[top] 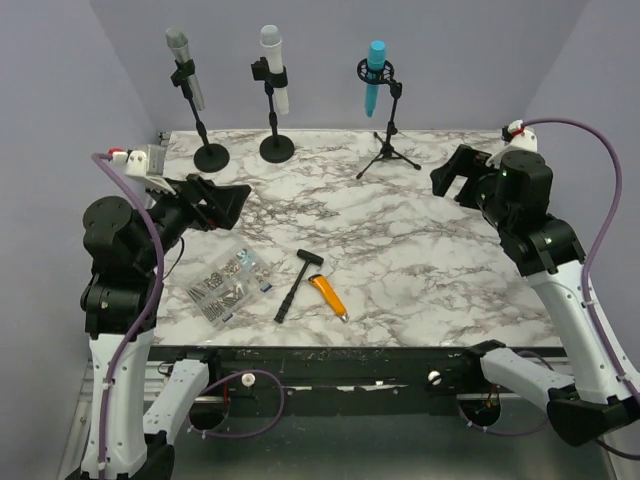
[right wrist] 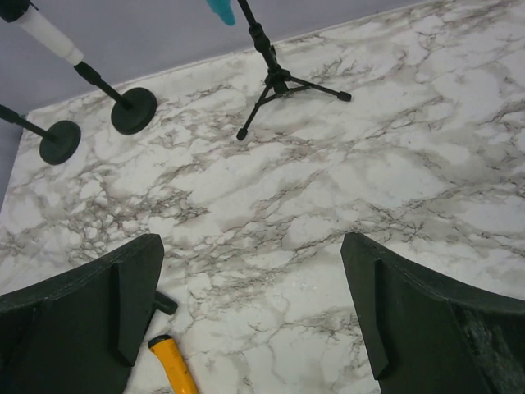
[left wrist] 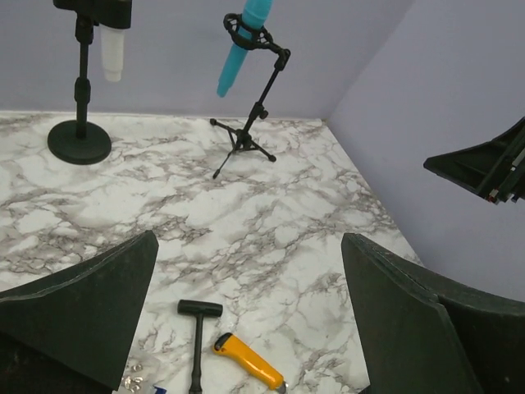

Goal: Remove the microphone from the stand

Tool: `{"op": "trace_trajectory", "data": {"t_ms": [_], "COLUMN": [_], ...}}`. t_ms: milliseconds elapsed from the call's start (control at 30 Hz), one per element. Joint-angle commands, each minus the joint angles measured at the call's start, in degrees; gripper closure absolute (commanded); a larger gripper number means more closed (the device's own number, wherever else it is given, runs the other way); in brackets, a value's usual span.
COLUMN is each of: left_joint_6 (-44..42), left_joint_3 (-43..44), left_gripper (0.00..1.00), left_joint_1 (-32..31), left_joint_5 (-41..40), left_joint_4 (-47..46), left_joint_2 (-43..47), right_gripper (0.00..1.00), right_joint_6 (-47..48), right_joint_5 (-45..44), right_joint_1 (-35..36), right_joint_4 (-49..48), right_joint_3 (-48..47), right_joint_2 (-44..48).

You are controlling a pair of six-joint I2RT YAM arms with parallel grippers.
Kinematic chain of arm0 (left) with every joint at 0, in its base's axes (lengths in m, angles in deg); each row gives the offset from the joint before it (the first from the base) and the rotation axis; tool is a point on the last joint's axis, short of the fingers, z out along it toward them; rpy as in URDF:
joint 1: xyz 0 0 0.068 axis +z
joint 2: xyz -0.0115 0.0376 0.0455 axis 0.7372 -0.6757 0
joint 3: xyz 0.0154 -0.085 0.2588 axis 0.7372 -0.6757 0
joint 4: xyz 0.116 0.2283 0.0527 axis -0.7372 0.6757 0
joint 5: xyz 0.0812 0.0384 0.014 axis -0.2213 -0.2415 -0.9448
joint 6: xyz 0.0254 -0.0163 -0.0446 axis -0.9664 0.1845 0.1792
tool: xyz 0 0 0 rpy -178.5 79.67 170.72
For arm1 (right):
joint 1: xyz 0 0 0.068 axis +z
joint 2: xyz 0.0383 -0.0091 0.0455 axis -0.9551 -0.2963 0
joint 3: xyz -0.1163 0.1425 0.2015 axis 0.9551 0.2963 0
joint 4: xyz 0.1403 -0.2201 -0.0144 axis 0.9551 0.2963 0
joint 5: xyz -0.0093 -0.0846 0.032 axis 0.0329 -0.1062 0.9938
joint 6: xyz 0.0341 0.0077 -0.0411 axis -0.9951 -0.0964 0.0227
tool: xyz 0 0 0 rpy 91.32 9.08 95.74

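Three microphones stand at the back of the marble table. A grey microphone [top: 178,45] sits on a round-base stand [top: 211,157]. A white microphone [top: 272,50] sits on a second round-base stand [top: 277,149]. A blue microphone [top: 374,70] hangs in a tripod stand [top: 390,150]. My left gripper [top: 232,200] is open and empty at the table's left side, well short of the stands. My right gripper [top: 452,178] is open and empty at the right side. The left wrist view shows the blue microphone [left wrist: 242,45] and the white microphone [left wrist: 113,49] far beyond my open left gripper [left wrist: 248,246]. The right wrist view shows the tripod [right wrist: 279,82] beyond my open right gripper [right wrist: 252,246].
A black hammer [top: 296,283], a yellow utility knife [top: 328,296] and a clear compartment box of small metal parts [top: 228,283] lie near the front middle. Purple walls close the back and sides.
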Motion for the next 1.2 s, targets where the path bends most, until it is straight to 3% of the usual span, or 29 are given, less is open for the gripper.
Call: {"op": "trace_trajectory", "data": {"t_ms": [0,200,467,767,1167], "left_joint_6": [-1.1,-1.0,-7.6,-12.4,-11.7], "left_joint_3": [-0.6,0.7,-0.2,-6.3,-10.1], "left_gripper": [0.01,0.01,0.01,0.02,0.01], "left_joint_1": [0.1,-4.5,-13.2,-13.7,-14.1], "left_joint_5": [4.4,4.3,-1.5,-5.1,-5.3], "left_joint_4": [-0.7,-3.0,-4.3,-5.5,-7.9], "left_joint_2": [-4.0,-9.6,-14.9,-13.1,-11.4], "right_gripper": [0.0,0.0,0.0,0.0,0.02], "right_joint_6": [-2.3,-7.2,-6.2,-1.6,6.2], "right_joint_5": [-1.6,-3.6,3.9,4.7,4.3], "right_joint_1": [-0.2,-0.2,-0.2,-0.2,-0.2], "right_joint_4": [-0.1,-2.7,-20.4,-23.5,-28.3], "right_joint_3": [1.3,2.1,8.8,-6.4,-32.0], "right_joint_2": [-2.6,-7.2,-8.3,-25.2,-47.1]}}
